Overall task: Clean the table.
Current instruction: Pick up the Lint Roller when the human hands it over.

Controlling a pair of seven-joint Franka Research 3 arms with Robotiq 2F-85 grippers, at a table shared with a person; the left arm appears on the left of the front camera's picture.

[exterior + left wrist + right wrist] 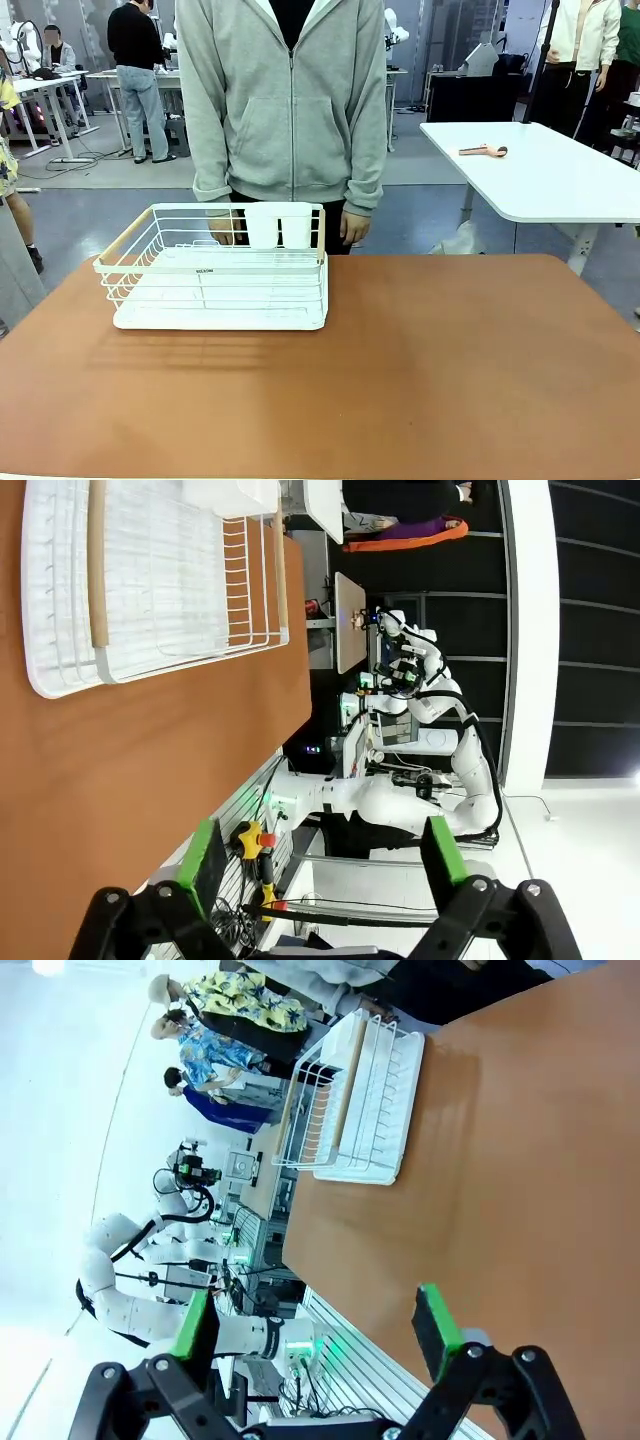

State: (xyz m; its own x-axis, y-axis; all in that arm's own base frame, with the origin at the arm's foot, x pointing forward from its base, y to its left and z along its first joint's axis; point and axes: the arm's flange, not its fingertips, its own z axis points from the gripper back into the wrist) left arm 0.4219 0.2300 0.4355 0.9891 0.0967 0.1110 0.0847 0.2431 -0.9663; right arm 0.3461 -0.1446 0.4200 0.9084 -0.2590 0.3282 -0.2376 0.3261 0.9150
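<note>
The table (450,380) lies brown before me, carrying a white dish rack (215,270) toward eleven o'clock. I judge the rack is what needs clearing: grip opposite rims, lift it level, and mind the person's hand (352,228) just behind, at the rack's one o'clock. My left hand (322,852) and right hand (313,1325) gape wide, holding nothing.

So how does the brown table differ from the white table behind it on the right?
The brown table has a reddish-brown top, the white table a white one. The brown table carries a wire dish rack, the white table a small pinkish tool. Both have rounded corners.
</note>
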